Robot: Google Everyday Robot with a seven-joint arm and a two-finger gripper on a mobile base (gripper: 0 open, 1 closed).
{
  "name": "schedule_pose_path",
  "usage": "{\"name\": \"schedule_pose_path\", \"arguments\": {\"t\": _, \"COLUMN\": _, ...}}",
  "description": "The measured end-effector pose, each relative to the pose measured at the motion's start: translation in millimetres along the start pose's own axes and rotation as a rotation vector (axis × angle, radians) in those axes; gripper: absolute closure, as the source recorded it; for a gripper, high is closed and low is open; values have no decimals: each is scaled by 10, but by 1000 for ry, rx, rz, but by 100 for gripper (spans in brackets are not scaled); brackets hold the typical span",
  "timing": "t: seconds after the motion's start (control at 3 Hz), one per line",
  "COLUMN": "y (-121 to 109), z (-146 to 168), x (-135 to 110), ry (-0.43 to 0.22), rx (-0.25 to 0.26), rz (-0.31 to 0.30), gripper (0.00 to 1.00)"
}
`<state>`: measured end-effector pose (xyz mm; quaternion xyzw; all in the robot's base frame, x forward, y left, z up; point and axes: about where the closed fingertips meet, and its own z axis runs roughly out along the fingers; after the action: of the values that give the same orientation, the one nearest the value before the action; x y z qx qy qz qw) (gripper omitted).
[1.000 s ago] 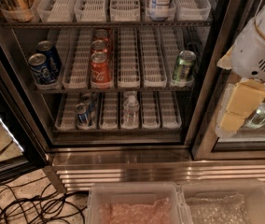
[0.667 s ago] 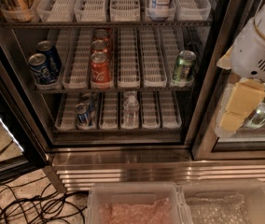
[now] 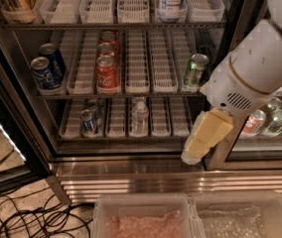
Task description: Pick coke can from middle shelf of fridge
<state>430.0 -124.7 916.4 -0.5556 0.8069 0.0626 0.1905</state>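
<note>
End effector (image 3: 195, 151) shifted left, grip unclear, red silver-topped coke can (image 3: 106, 75) upright at middle shelf (image 3: 156, 94) front

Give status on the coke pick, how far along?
Done: the fridge door looks open, middle shelf exposed. In hand: the approach only; the gripper hangs low on the right before the door frame, below that shelf, apart from every can. Left: nearly all. The front coke can stands in its lane, two red ones behind it; the arm must rise, reach in, grasp and pull out.
</note>
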Motion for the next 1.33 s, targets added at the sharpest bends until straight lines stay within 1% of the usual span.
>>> {"name": "schedule_pose_path", "arguments": {"t": 0.33, "y": 67, "z": 256, "x": -213, "ry": -23, "rx": 13, "rz": 131, "gripper": 0}}
{"name": "schedule_pose_path", "arguments": {"t": 0.67, "y": 65, "z": 251, "x": -223, "ry": -27, "rx": 16, "rz": 215, "gripper": 0}}
{"name": "schedule_pose_path", "arguments": {"t": 1.0, "y": 65, "z": 251, "x": -223, "ry": -27, "rx": 16, "rz": 215, "gripper": 0}}
{"name": "schedule_pose_path", "arguments": {"t": 1.33, "y": 87, "z": 420, "x": -319, "ry": -77, "rx": 6, "rz": 253, "gripper": 0}}
